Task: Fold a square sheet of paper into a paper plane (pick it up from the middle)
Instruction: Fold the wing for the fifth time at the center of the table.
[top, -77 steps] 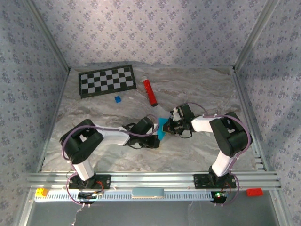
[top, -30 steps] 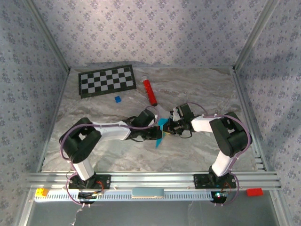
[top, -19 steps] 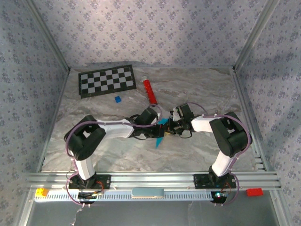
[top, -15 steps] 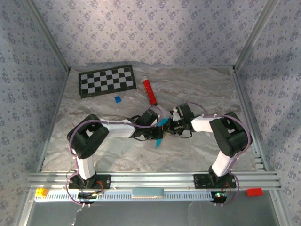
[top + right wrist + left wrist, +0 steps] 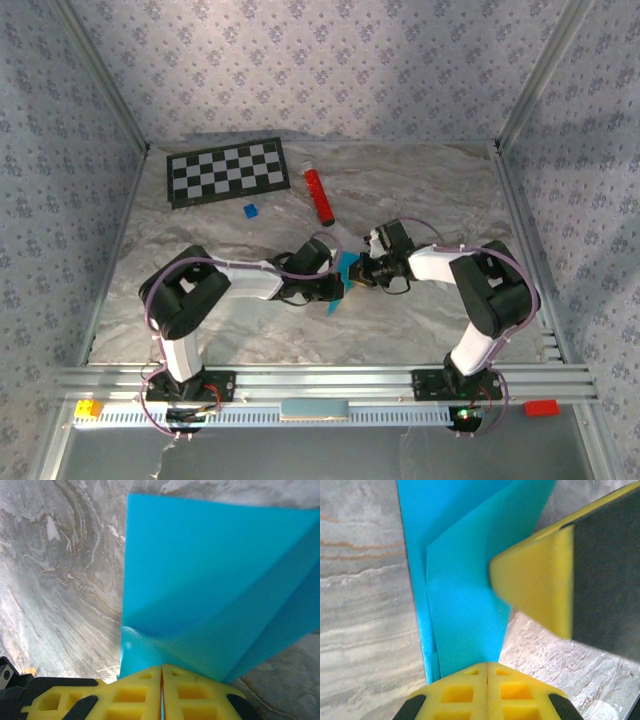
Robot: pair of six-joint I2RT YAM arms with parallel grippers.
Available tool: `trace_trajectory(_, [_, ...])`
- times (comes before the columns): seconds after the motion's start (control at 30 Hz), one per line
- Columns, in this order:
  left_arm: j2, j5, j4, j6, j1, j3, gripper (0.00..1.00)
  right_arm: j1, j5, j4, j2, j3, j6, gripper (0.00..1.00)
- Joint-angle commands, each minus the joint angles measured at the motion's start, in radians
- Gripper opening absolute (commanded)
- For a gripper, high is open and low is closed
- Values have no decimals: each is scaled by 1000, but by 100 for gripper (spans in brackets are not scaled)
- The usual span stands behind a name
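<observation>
The square sheet of paper [image 5: 345, 270] is bright cyan, folded into layers with a crease, and held off the table at mid-table between both arms. My left gripper [image 5: 337, 286] is shut on its lower edge; in the left wrist view the sheet of paper [image 5: 465, 580] rises straight out of my closed left gripper [image 5: 486, 664]. My right gripper [image 5: 359, 274] pinches it from the right. In the right wrist view the folded sheet of paper [image 5: 210, 580] fans out from my slightly open right gripper [image 5: 161, 668]. One yellow right fingertip [image 5: 535, 587] rests against the paper.
A checkerboard mat [image 5: 226, 172] lies at the back left. A red cylinder [image 5: 319, 196] and a tiny dark-blue block [image 5: 250, 211] sit behind the grippers. On the front rail are a yellow brick [image 5: 88, 408] and a red brick [image 5: 541, 407].
My left arm has swung its elbow inward and its gripper has stayed on the paper. The paper's lower tip has shifted slightly left. The right arm has barely moved.
</observation>
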Motion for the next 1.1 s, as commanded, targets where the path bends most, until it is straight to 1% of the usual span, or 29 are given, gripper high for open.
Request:
trace_trajectory(0.0, [14, -32, -167, 25, -12, -67, 0, -4, 61, -33, -74, -4, -3, 11])
trace_trajectory(0.23, [1, -42, -158, 34, -11, -61, 0, -16, 74, -42, -183, -36, -14, 13])
trace_trajectory(0.6, [-20, -50, -134, 31, -10, -85, 0, -39, 98, -38, -240, -47, 16, 13])
trace_trajectory(0.73, [-16, -51, -136, 30, -9, -84, 0, -34, 69, 2, -232, -56, 26, 13])
trace_trajectory(0.93, [-7, -53, -148, 30, -9, -72, 0, 2, 52, 13, -181, -41, 16, 12])
trace_trajectory(1.07, [-5, -55, -146, 21, -9, -69, 0, 36, 68, -8, -135, -3, -9, 11])
